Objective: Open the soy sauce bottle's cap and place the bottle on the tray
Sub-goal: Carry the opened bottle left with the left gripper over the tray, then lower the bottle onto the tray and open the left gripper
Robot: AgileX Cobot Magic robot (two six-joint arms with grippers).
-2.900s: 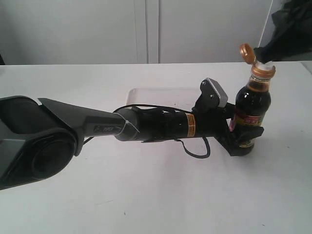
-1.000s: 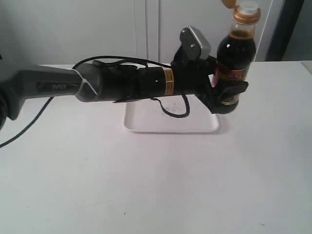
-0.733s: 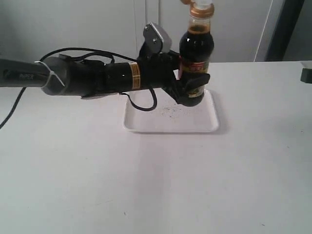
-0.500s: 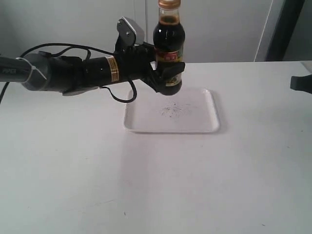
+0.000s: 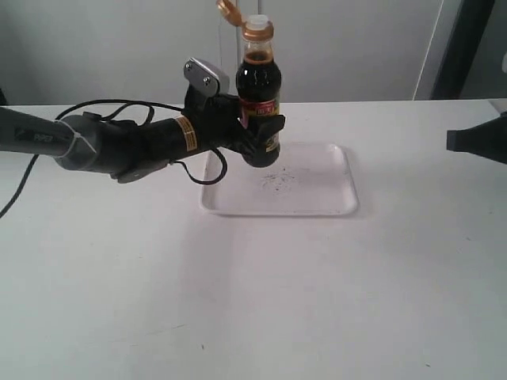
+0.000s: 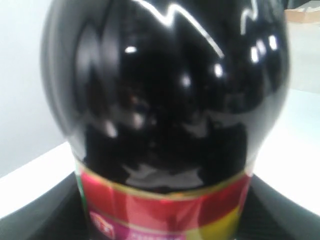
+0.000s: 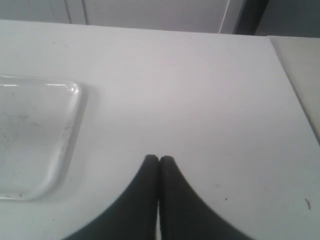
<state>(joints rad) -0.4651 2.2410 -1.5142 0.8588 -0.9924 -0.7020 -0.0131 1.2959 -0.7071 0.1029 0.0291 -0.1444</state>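
Two arms show in the exterior view, and only the left one carries anything. The left end effector [image 5: 257, 144] is clamped around the lower body of the soy sauce bottle [image 5: 259, 95], its dark fingers wrapping the labelled part of the bottle. The bottle stands upright in that grip, over the far-left corner of the tray [image 5: 333, 207]; whether its base touches the tray cannot be told. The cap [image 5: 229, 10] is flipped open, hanging off to one side of the white spout at the top of the neck. In the left wrist view the bottle [image 6: 165, 100] fills nearly the whole picture, its dark liquid glossy with reflections and the red and yellow label band below. The tray lies flat on the white tabletop [image 5: 261, 301], with faint grey scuffs near its centre. The right end effector [image 7: 159, 159] is pinched together, its two fingertips touching and holding nothing. It sits low over the tabletop, well apart from the tray [image 7: 70, 130], whose rounded corner shows in the right wrist view. In the exterior view only a dark piece of the right arm [image 5: 478, 144] shows at the edge.
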